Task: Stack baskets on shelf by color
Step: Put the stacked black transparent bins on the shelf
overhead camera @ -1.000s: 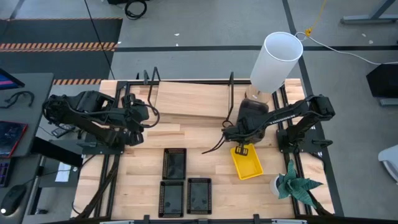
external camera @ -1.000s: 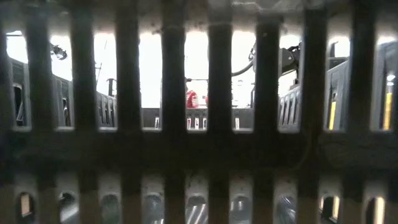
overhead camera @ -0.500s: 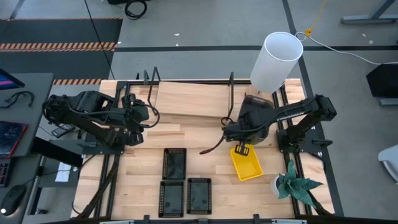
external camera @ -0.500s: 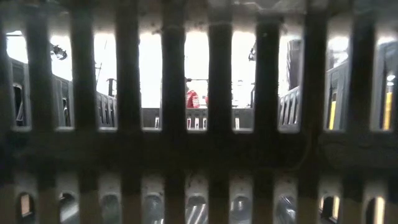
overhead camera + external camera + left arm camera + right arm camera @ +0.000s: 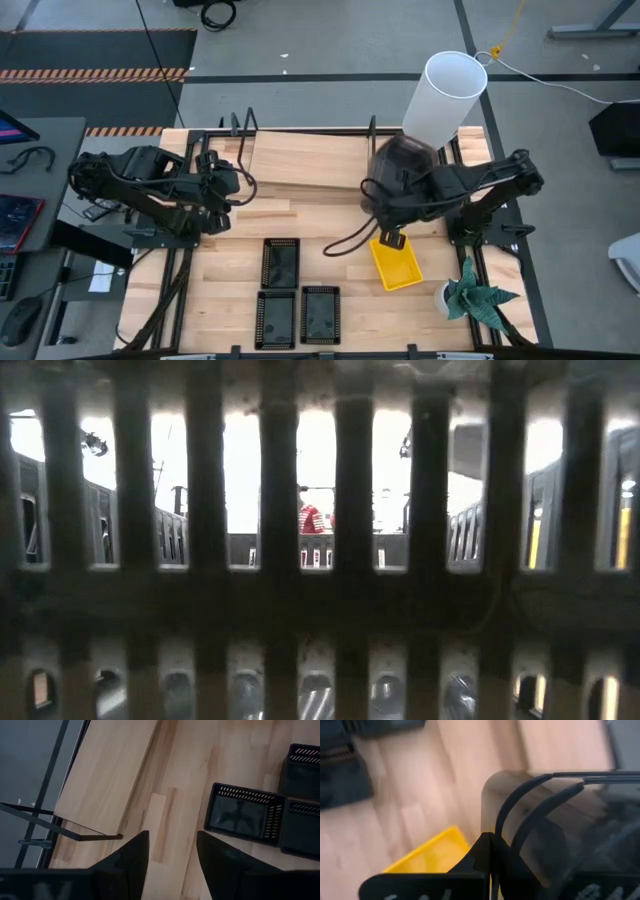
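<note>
A yellow basket lies flat on the table at the right. My right gripper hangs shut above its far end with the black cord handles of a dark see-through container between the fingers; the right wrist view shows the gripper over the yellow basket. Three black mesh baskets rest on the table near the front. The shelf, a light board with black wire end frames, stands at the far middle. My left gripper waits open by the shelf's left end.
A white cylinder stands at the far right, and a small green plant at the near right. A black cable dangles from the right arm. In the low view, a black mesh wall blocks the view across the table.
My right gripper has risen well above the yellow basket's far end, tipping away from straight down, and has stayed shut. The yellow basket has stayed where it was on the table.
</note>
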Action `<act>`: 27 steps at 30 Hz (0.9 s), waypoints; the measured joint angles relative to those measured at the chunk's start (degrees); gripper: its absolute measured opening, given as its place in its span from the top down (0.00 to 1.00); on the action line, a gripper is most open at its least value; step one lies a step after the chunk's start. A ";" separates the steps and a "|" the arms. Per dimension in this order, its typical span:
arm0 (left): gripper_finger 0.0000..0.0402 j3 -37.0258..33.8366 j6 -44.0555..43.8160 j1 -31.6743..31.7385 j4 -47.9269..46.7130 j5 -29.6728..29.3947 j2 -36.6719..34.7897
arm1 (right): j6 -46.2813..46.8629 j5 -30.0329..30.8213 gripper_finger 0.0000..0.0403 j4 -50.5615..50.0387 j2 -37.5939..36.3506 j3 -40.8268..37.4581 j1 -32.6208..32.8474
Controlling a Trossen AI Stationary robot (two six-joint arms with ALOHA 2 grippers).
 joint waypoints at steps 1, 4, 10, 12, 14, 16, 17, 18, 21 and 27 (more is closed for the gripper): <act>0.57 0.00 -0.09 0.00 0.00 0.00 0.00 | -1.02 1.90 0.96 0.04 0.00 0.93 0.39; 0.57 0.00 -0.32 0.00 0.00 0.00 0.00 | -5.49 7.13 0.96 2.23 -0.02 2.24 1.11; 0.57 0.00 -0.02 0.00 0.00 -0.02 0.00 | -15.50 9.78 0.96 10.18 0.13 2.45 -0.11; 0.57 0.00 -0.04 0.00 0.00 -0.02 0.00 | -18.30 10.06 0.95 13.13 0.17 2.03 -1.21; 0.57 0.00 -0.06 0.00 0.02 -0.02 0.00 | -21.31 10.14 0.95 16.13 0.18 1.12 -2.52; 0.57 0.00 -0.06 0.00 0.00 -0.02 0.00 | -24.11 10.12 0.95 18.62 0.22 0.04 -3.94; 0.57 0.00 -0.07 0.00 0.00 -0.01 0.00 | -25.32 10.03 0.95 19.57 0.22 -0.42 -4.72; 0.57 0.00 -0.08 0.00 0.00 -0.02 0.00 | -26.40 9.81 0.95 20.73 0.22 -0.99 -5.56; 0.57 0.00 -0.03 0.00 0.00 -0.02 0.00 | -29.06 8.73 0.95 24.07 0.22 -2.42 -8.08; 0.57 0.00 0.01 0.00 0.01 -0.02 0.00 | -33.38 3.15 0.96 31.40 2.10 -4.46 -12.85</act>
